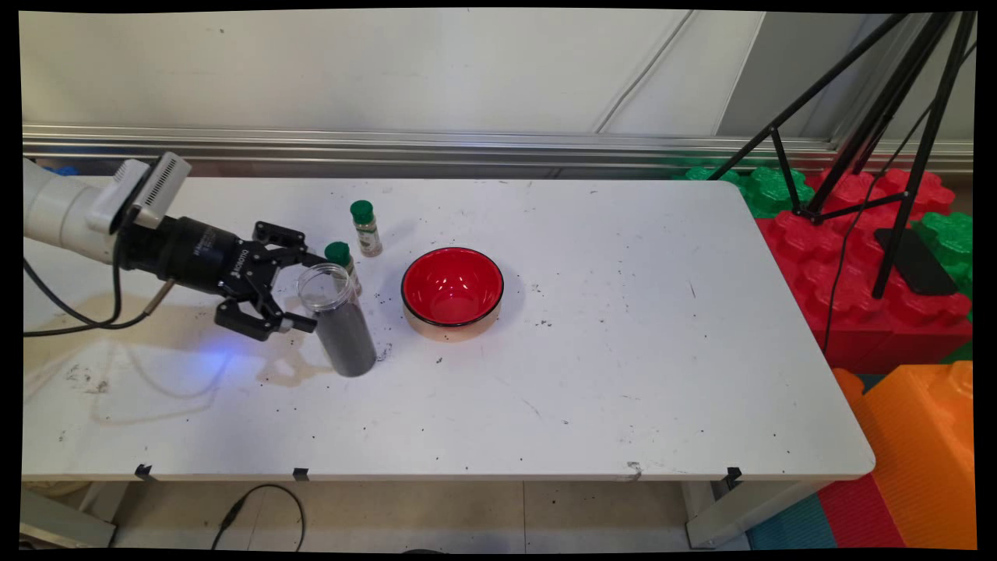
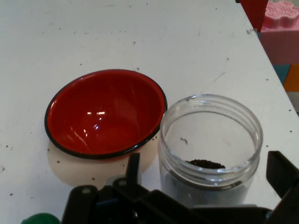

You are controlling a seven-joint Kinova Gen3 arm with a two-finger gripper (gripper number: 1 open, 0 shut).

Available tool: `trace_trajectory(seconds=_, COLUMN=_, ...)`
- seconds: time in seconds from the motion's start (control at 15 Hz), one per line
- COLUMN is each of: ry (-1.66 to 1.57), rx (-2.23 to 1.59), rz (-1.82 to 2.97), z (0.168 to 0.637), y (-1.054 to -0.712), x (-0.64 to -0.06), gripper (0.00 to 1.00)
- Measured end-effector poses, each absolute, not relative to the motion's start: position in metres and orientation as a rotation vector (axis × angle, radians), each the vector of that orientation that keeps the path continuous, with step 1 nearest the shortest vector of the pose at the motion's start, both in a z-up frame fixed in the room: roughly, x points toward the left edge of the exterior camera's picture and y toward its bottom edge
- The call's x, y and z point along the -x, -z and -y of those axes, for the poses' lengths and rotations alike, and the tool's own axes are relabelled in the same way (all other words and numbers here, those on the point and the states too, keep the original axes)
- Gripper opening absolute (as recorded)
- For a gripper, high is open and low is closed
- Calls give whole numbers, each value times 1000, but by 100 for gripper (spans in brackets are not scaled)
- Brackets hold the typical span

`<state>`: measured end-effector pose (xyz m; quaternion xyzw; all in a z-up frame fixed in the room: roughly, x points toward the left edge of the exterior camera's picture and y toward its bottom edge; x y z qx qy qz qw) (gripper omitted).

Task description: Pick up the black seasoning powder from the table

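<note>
Gripper [image 1: 302, 290], lettered ROBOTIQ, jaws spread wide around the open clear jar [image 1: 339, 321] of dark granules; red bowl [image 1: 452, 290] beside the jar.

The claw [image 2: 205, 186] rises from the bottom edge, its black fingers [image 2: 134, 170] spread on either side of an open clear jar [image 2: 210, 144]. One finger stands at the jar's left, the other at the right edge of the picture. The jar has no lid and holds dark grains well below its rim. Just left of it a red bowl [image 2: 106, 112] with a black rim stands on the white bench [image 2: 154, 32], which is flecked with dark specks. A green cap [image 2: 39, 218] shows at the bottom left corner.
</note>
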<state>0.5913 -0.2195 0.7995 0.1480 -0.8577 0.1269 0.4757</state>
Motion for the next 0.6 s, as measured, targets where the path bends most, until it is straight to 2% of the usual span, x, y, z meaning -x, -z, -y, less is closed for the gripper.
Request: trace_trajectory(seconds=0.6, ry=-308, rx=-366, rz=2064, z=226, y=-777, x=-582, gripper=100)
